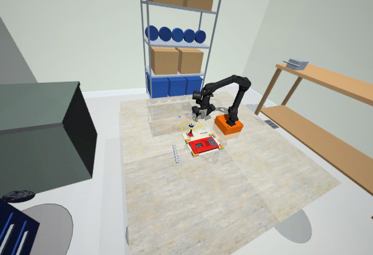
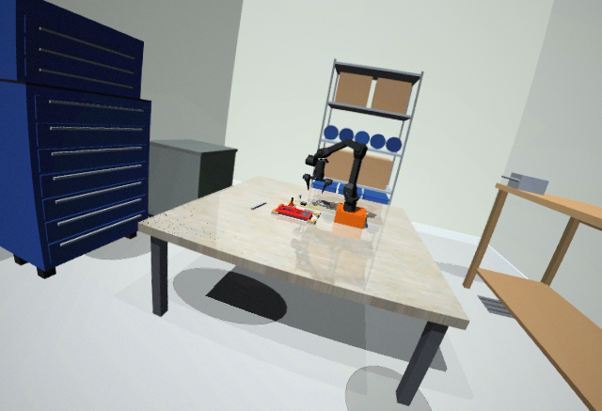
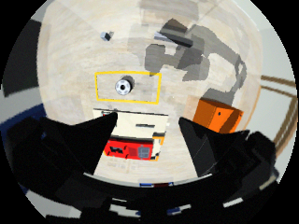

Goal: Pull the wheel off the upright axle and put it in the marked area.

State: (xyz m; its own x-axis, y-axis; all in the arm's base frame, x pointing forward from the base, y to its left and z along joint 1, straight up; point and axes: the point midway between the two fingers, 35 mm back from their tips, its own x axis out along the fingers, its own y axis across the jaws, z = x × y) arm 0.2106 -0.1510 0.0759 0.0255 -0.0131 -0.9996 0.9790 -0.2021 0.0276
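Note:
The wheel (image 1: 189, 125) (image 3: 126, 88), dark with a pale hubbed face, lies flat on the table inside the marked area (image 3: 128, 102), a yellow outline that also shows in the top view (image 1: 181, 128). It is clear of the lines, left of the middle in the wrist view. The upright axle (image 1: 190, 131) (image 2: 292, 199) is bare, on its red base at the cream board's corner; the left finger partly hides it in the wrist view. My gripper (image 1: 202, 115) (image 2: 316, 189) (image 3: 149, 118) is wide open and empty, above the table, touching nothing.
A red block (image 1: 204, 144) (image 3: 127, 148) sits between orange corners on the cream board beside the marked area. A grey bar (image 1: 175, 153) (image 2: 258, 205) lies left of the board. A small grey block (image 3: 106, 35) and a grey bar-like piece lie beyond the outline. My orange base (image 1: 228, 126) stands to the right.

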